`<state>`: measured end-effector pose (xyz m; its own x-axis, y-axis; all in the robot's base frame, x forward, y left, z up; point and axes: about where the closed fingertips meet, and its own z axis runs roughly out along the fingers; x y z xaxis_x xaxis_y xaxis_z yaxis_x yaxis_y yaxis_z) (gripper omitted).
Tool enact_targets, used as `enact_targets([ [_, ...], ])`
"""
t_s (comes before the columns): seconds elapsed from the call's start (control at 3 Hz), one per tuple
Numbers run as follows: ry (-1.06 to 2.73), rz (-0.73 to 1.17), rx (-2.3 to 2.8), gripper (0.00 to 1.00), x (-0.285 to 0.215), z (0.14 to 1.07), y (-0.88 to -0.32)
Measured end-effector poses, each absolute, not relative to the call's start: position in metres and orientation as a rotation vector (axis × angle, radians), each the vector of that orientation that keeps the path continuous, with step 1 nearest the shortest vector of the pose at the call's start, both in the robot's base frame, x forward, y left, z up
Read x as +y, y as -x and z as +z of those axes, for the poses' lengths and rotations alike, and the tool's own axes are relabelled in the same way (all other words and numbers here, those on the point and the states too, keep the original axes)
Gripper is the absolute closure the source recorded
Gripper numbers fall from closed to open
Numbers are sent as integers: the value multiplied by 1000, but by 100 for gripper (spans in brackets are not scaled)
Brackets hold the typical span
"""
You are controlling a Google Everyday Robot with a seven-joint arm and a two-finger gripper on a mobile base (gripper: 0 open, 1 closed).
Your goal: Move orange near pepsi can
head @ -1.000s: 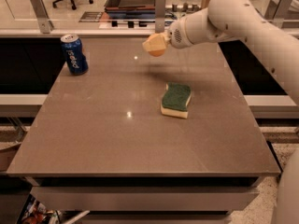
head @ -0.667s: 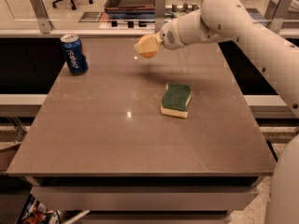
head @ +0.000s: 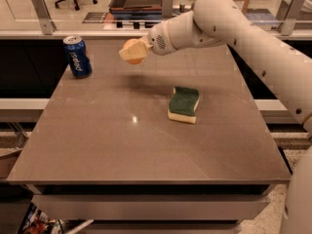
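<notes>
The pepsi can (head: 77, 56) stands upright near the table's far left corner. My gripper (head: 130, 52) is shut on the orange (head: 133, 50) and holds it above the table, to the right of the can with a gap between them. The orange is partly covered by the pale fingers (head: 127, 55). My white arm reaches in from the right across the far side of the table.
A green-and-yellow sponge (head: 184, 104) lies on the brown table (head: 122, 145), right of centre, below and to the right of the gripper. A counter with metal posts runs behind the table's far edge.
My gripper has carried the orange leftward, from above the sponge area toward the can. The can and the sponge have not moved.
</notes>
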<state>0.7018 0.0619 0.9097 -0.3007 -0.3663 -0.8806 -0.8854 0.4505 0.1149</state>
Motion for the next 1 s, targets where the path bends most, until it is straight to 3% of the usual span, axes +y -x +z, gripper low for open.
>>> enact_targets([
  [1.0, 1282, 815, 1813, 100, 141, 887, -686],
])
